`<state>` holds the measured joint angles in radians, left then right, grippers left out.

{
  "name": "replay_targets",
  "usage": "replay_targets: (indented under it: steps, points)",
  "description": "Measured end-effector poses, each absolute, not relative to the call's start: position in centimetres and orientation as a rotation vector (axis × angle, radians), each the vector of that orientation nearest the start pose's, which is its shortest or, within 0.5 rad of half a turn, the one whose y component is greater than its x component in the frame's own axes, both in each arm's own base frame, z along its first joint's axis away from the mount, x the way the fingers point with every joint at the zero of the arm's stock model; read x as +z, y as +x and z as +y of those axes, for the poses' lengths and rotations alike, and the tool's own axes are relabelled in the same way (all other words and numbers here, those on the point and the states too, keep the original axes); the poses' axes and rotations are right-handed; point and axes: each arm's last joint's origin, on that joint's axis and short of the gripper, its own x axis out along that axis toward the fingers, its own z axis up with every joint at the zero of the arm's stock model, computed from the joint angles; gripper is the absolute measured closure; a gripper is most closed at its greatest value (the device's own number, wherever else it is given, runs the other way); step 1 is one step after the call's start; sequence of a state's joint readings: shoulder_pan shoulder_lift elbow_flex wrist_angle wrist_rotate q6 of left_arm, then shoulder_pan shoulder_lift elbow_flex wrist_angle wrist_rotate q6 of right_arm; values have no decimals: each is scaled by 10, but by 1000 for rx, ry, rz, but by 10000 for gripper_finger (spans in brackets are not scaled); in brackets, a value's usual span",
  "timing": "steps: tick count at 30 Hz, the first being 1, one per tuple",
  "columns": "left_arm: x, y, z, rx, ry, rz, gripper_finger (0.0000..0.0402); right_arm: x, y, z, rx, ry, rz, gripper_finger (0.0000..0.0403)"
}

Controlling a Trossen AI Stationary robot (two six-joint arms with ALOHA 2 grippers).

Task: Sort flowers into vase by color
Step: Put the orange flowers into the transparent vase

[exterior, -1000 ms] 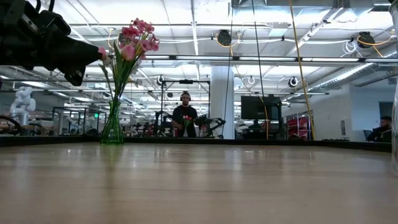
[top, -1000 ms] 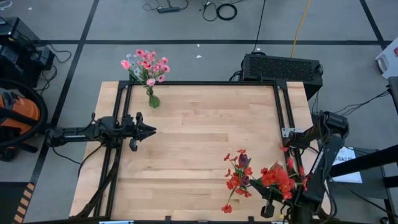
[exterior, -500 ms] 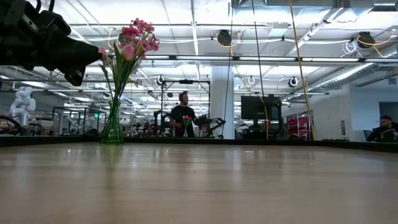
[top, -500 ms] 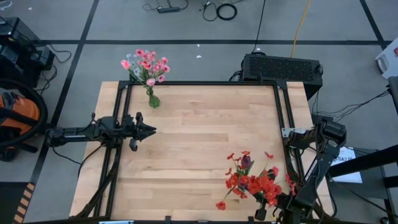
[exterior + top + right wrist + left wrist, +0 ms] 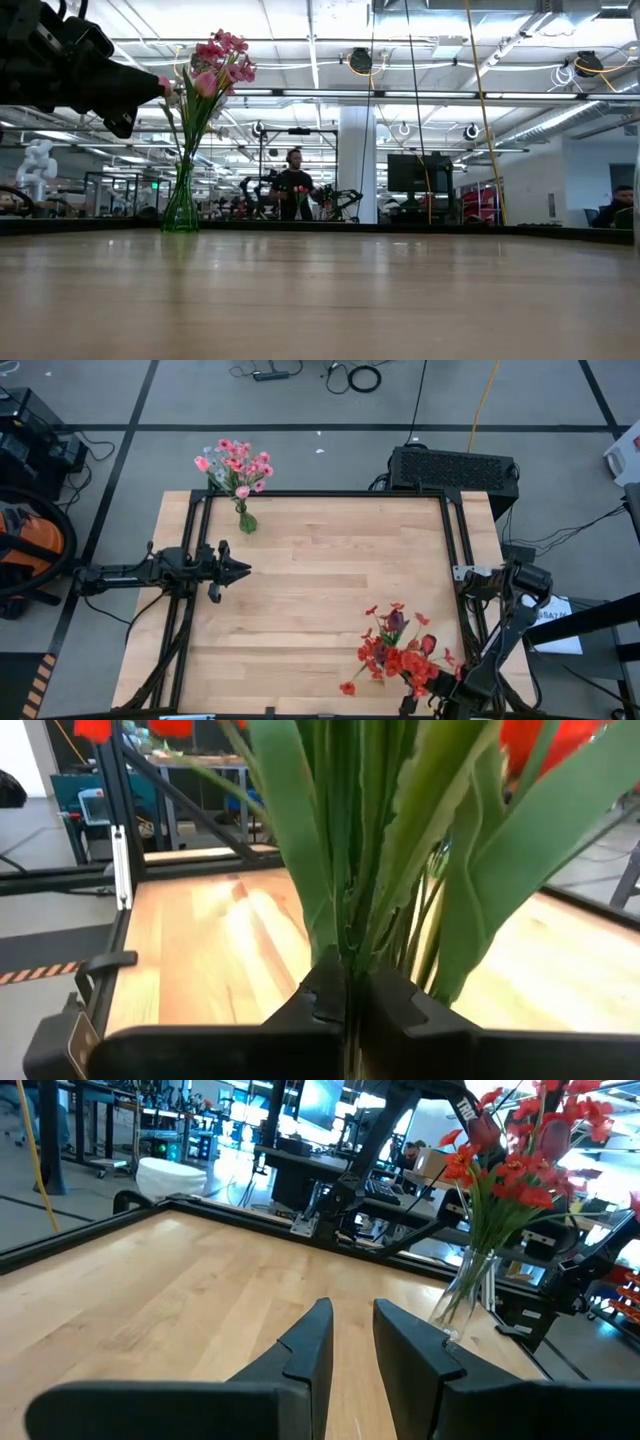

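A glass vase [image 5: 465,1295] of red flowers [image 5: 385,645] stands on the table's near right part. Just right of it, my right gripper [image 5: 346,992] is shut on a bunch of red flowers [image 5: 422,663], whose heads now mix with those in the vase. A green glass vase [image 5: 247,521] of pink flowers [image 5: 236,463] stands at the far left corner and also shows in the low view [image 5: 181,205]. My left gripper [image 5: 243,570] waits above the table's left side, its fingers a narrow gap apart [image 5: 350,1342], touching nothing. My right gripper pinches the green stems [image 5: 345,955] of the red bunch between its two fingers, low on the stems and below the leaves. The stems and long leaves [image 5: 290,840] rise past the fingers to the red heads. Whether the stem ends touch the table does not show.
A black frame [image 5: 320,493] runs along the table's edges, with rails at the left and right. A black box [image 5: 455,468] sits beyond the far right corner. Bare wood [image 5: 320,580] lies between the two vases. People show in the room beyond the table.
My right gripper has carried the red bunch toward the table's left and slightly toward the near edge. The bunch's heads stood apart to the right of the red vase. They now stand against the vase's flowers. The left arm has kept still.
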<state>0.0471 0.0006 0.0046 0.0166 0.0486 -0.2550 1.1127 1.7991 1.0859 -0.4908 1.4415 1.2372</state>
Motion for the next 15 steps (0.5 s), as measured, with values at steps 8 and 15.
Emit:
replay_targets:
  steps: [8,15]
  points:
    - [167,97,3,-4,-254,-21,320,171,172,284,-399,79,172,391]
    - [167,97,3,-4,-254,-20,320,170,172,284,-392,79,192,390]
